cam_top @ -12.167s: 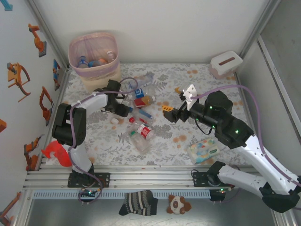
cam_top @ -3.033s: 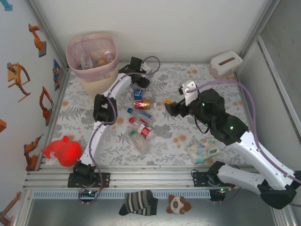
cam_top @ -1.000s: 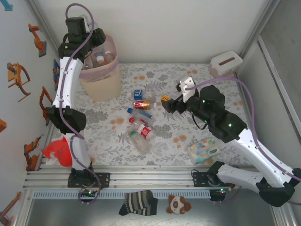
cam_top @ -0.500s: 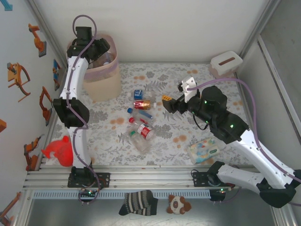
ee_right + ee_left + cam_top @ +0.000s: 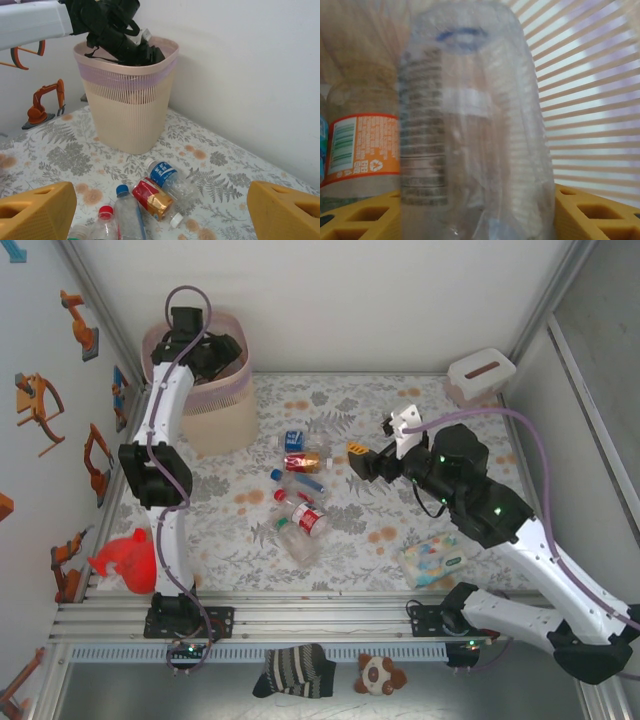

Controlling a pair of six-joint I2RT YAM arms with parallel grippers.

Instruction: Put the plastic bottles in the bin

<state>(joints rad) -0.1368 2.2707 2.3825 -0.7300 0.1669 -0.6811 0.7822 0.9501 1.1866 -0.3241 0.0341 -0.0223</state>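
The bin (image 5: 215, 410), beige with a pink liner, stands at the far left. My left gripper (image 5: 205, 352) reaches down into it. In the left wrist view a clear plastic bottle (image 5: 470, 125) stands blurred between the yellow fingers (image 5: 595, 210), filling the gap; whether it is still gripped is unclear. An orange-labelled bottle (image 5: 357, 145) lies behind it against the ribbed bin wall (image 5: 590, 100). Several plastic bottles lie mid-table, among them a blue-labelled one (image 5: 293, 439) and a red-labelled one (image 5: 300, 462). My right gripper (image 5: 360, 460) hovers open to their right.
A white tissue box (image 5: 480, 377) sits at the far right corner. The wipes pack (image 5: 433, 560) lies near the right arm. A red toy (image 5: 128, 562) rests at the near left. A striped sock (image 5: 293, 670) and a plush (image 5: 380, 673) lie beyond the front rail.
The left arm has swung from low over the table up to the bin's mouth, and its fingers have spread a little. The right arm has barely shifted.
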